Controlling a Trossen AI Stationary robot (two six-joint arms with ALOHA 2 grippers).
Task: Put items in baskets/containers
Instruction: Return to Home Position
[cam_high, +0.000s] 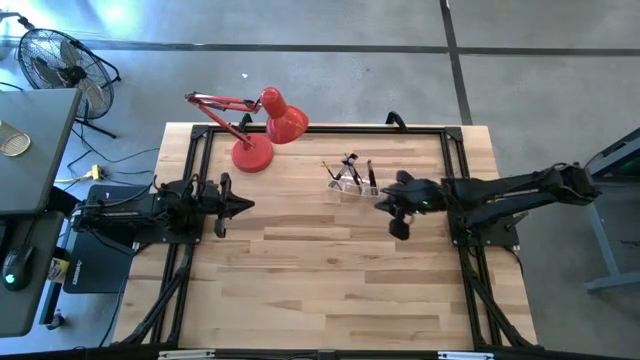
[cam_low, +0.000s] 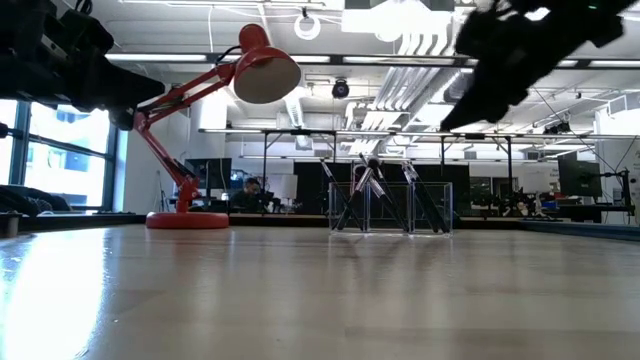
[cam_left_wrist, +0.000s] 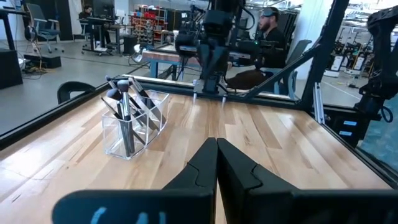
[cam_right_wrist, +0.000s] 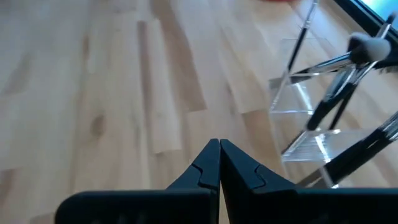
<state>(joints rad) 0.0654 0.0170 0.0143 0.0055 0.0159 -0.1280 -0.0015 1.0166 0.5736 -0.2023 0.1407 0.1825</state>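
A small clear holder stands on the wooden table at the far right of centre. Several thin dark-handled brushes stick up out of it, leaning on its walls; the holder and brushes also show in the right wrist view. My right gripper hangs shut above the table, just on the near side of the holder, slanting downward, with nothing between its fingers. My left gripper is shut too, pointing level at the table's left side, far from the holder.
A red desk lamp stands at the far left of the table, its head reaching toward the middle. Black frame rails run along the table's edges. Bare wood lies between the arms and toward the near edge. A person sits beyond the table.
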